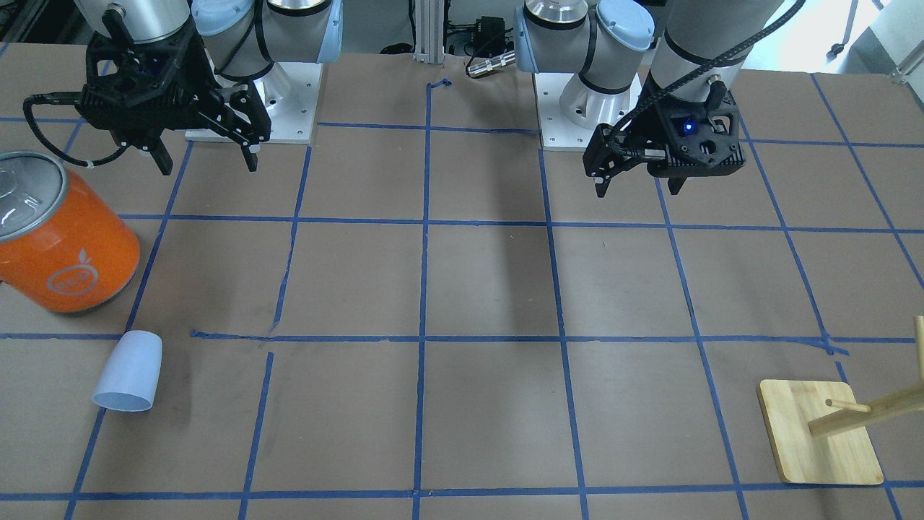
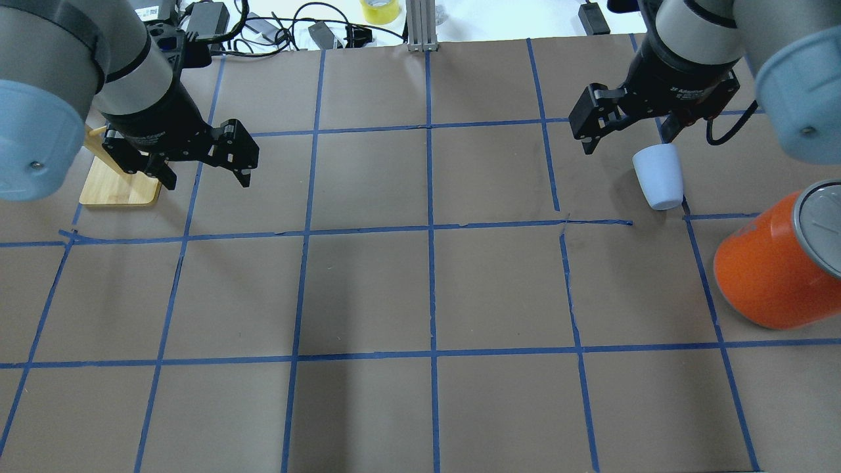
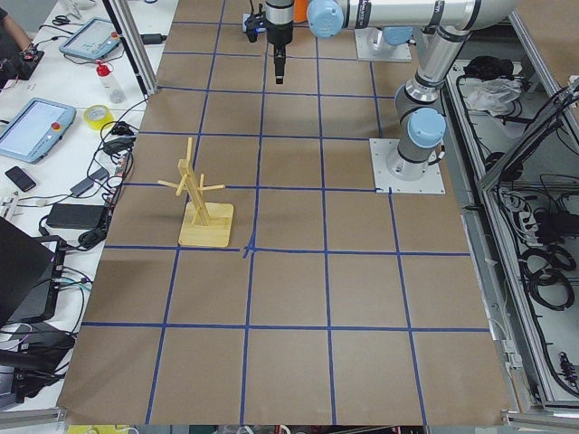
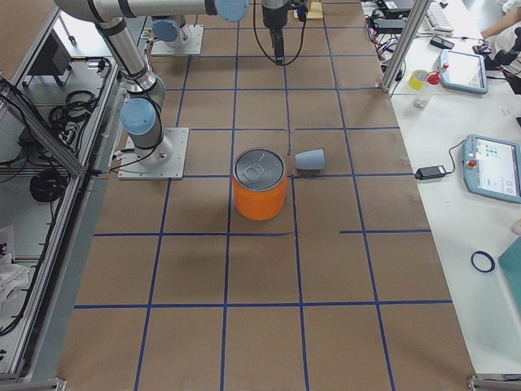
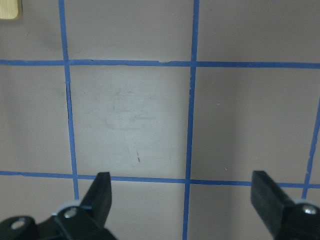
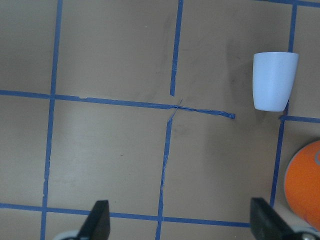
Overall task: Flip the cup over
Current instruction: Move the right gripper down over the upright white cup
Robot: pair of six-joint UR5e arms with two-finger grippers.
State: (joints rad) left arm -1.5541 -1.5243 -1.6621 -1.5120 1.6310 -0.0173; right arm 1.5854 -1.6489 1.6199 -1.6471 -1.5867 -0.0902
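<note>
Closest to the lens in the front-facing view, at the lower right, a wooden peg rack [image 1: 819, 440] stands on its square base, and its post leans out past the frame's right edge. It rests on the brown table [image 1: 491, 282], which fills the picture and is marked into squares by blue tape. At the left edge an orange can [image 1: 68, 245] with a silver lid stands upright, partly cut off by the frame.

Above the can, in the upper left, the right gripper [image 1: 209, 167] hangs over the table with its fingers spread wide and nothing between them. In the upper right the left gripper [image 1: 639, 189] hangs the same way, fingers apart and empty, well above the rack in the picture.

The cup [image 1: 128, 372] lies on its side in the lower left, just below the can, with a small gap between the two. Its wide end points toward the bottom of the frame and its narrow end toward the can. The can stands on the side of the cup nearer the right arm's base. In the right wrist view the cup sits in the upper right, with the can's edge in the lower right corner.
</note>
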